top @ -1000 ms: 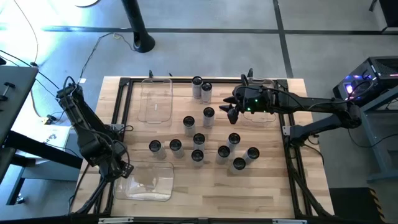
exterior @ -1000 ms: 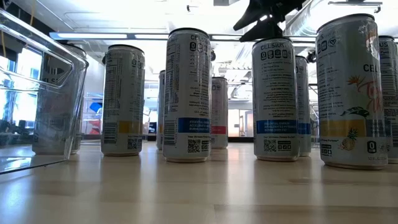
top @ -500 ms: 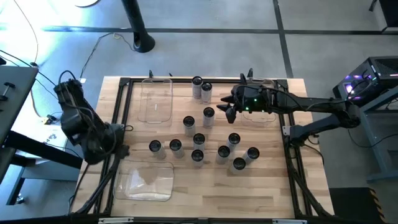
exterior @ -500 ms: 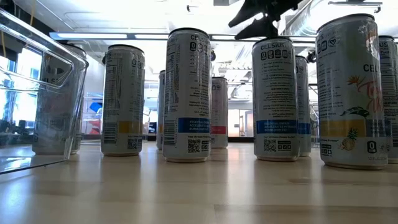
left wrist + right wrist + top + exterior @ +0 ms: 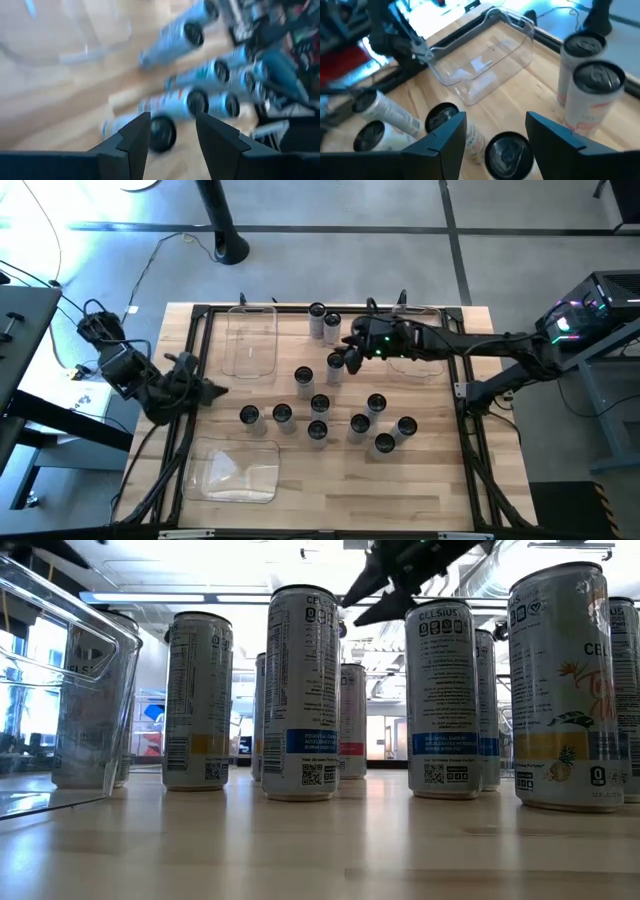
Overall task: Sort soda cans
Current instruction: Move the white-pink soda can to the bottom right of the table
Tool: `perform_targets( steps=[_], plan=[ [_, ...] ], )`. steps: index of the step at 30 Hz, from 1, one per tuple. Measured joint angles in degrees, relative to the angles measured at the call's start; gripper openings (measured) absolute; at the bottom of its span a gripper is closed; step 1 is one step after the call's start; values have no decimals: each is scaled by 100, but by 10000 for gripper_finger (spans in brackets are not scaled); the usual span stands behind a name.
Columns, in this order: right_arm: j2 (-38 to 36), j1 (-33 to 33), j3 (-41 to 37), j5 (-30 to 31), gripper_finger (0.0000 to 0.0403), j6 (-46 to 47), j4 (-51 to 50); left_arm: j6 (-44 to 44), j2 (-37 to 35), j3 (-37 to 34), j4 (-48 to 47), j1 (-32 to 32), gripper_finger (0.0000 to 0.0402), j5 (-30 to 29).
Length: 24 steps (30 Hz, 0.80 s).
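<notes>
Overhead, about a dozen soda cans stand on the tabletop; all three clear bins look empty, so sorting seems barely begun. The right claw, released and empty, hovers over one can. Wrist view: the left claw is also parted, holding nothing.

About a dozen tall, thin soda cans with dark round tops and silvery-grey sides stand upright near the table's middle, two more at 12 o'clock, all maybe unopened, though the tops look too small to tell.
</notes>
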Motion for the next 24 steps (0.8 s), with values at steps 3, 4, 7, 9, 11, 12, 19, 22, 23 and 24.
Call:
perform_targets(
  steps=[3,4,7,9,11,12,19,22,23,24],
  plan=[
    [208,12,586,-30,199,-585,-614,470,0,0,230,327,152,-224],
    [286,13,804,-29,200,-707,-912,653,1,0,318,426,152,-239],
    [561,8,1381,91,208,-913,-1935,1126,11,0,565,689,152,-245],
    [746,15,1691,148,219,-1008,-2504,1339,36,0,707,834,152,-269],
    [896,26,1885,147,231,-1046,-2770,1535,69,0,818,961,152,-303],
    [955,42,1942,159,236,-1046,-2792,1606,89,0,823,1012,152,-318],
    [1040,198,2348,1047,251,-1251,-2859,2018,220,0,822,1251,152,-284],
    [1039,198,2464,968,252,-1394,-2691,2216,222,0,821,1314,152,-335],
    [1039,194,2472,969,252,-1389,-2534,2300,220,0,821,1343,152,-387],
    [1039,192,2479,969,252,-1375,-2353,2356,220,0,821,1370,152,-441]
  ],
)
